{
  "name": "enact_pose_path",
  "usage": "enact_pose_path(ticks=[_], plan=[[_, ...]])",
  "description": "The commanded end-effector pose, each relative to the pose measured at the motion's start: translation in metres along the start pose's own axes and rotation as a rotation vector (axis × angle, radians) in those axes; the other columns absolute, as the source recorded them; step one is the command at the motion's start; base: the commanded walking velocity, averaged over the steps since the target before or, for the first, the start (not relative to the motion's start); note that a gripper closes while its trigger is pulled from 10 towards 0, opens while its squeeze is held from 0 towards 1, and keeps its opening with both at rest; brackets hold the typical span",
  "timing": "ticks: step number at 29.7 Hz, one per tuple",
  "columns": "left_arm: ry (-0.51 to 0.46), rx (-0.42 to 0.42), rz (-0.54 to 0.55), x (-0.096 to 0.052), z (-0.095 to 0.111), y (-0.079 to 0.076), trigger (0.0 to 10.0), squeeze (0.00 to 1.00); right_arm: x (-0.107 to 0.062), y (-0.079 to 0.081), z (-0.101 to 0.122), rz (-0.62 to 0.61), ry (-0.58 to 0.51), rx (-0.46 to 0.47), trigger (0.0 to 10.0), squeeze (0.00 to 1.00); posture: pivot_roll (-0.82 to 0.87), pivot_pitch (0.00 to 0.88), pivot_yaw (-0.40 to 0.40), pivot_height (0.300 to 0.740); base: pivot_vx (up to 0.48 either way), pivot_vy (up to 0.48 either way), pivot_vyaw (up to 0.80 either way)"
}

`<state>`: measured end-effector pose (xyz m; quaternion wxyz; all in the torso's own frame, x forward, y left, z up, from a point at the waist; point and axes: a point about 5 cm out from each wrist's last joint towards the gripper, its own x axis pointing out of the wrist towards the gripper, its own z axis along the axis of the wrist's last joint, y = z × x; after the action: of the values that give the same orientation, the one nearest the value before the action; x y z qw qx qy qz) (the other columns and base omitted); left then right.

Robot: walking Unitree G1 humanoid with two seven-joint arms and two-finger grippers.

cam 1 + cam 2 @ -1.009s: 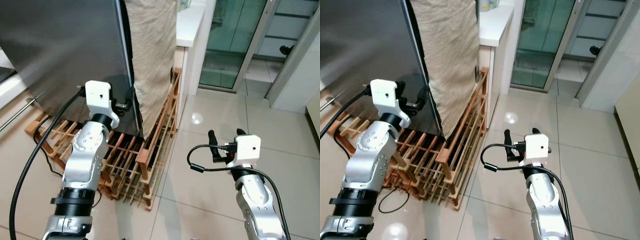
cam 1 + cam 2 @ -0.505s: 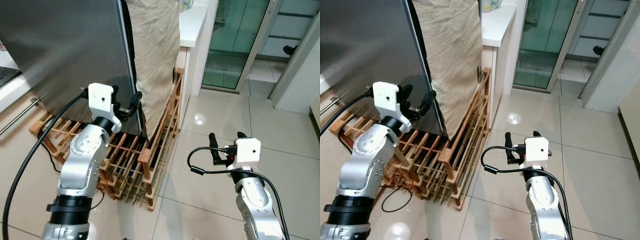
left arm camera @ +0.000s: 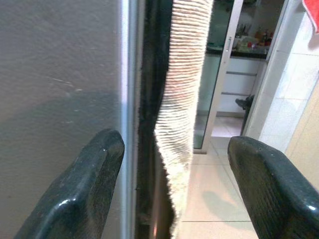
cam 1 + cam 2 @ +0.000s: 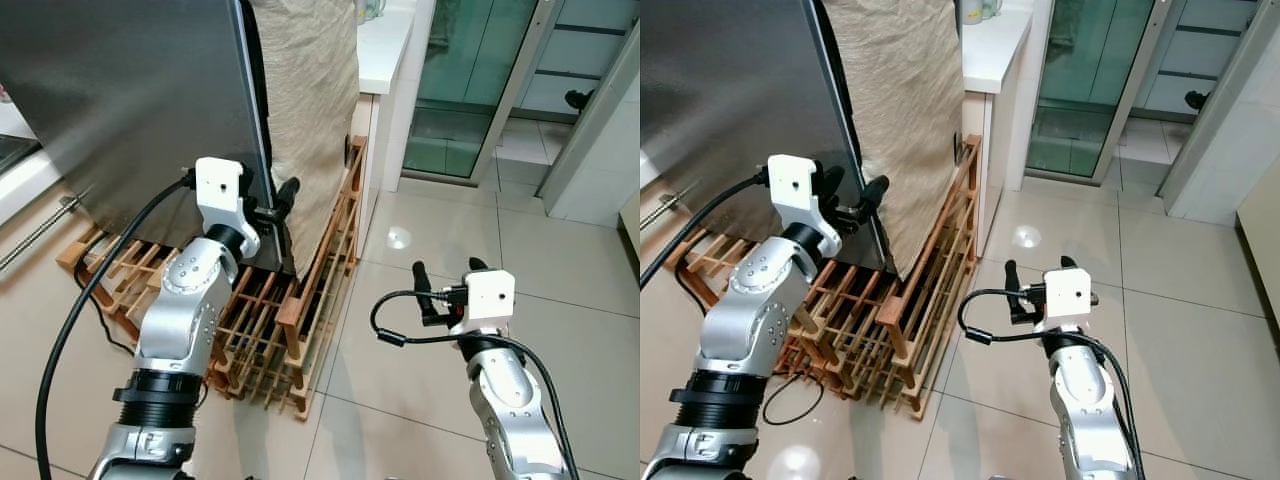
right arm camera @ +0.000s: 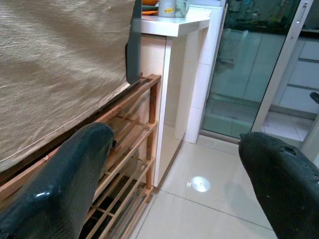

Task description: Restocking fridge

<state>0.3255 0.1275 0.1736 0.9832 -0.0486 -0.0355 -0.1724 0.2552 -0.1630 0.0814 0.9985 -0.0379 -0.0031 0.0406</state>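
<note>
Left gripper (image 4: 275,200), fingers spread, straddling grey steel fridge door edge (image 4: 252,120); beige woven cloth (image 4: 305,110) at 3 o'clock may snag; right gripper (image 4: 443,283) spread, idle.

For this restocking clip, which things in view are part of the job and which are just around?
Part of the job:
- fridge door, steel, its edge between the open fingers
- left gripper, at the door's edge
- right gripper, open, held over the floor

Just around:
- beige cloth draped over the fridge side
- wooden rack under it
- white counter
- glass door
- floor tiles
</note>
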Motion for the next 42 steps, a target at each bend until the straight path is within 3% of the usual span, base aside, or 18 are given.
enact_pose_path(ticks=[1,15,31,42], plan=[[0.001,-0.016,-0.021,0.005,0.002,-0.004,10.0,0.00,0.001,0.001,0.000,0.006,-0.005,0.003,10.0,0.24,-0.16,0.000,0.035,0.740,0.000,0.000,0.00],[0.010,-0.056,-0.023,0.013,0.000,-0.015,10.0,0.00,0.000,0.000,-0.001,0.008,-0.003,-0.008,10.0,0.24,-0.17,0.000,0.036,0.740,0.000,0.000,0.00],[0.015,-0.052,0.060,0.011,0.001,0.003,10.0,0.00,-0.002,0.000,-0.003,0.011,0.005,-0.016,10.0,0.24,-0.17,0.000,0.031,0.740,0.000,0.000,0.00],[-0.013,-0.105,0.032,0.028,0.004,-0.022,10.0,0.00,0.000,0.000,-0.002,0.020,0.002,-0.022,10.0,0.24,-0.18,0.000,0.031,0.740,0.000,0.000,0.00]])
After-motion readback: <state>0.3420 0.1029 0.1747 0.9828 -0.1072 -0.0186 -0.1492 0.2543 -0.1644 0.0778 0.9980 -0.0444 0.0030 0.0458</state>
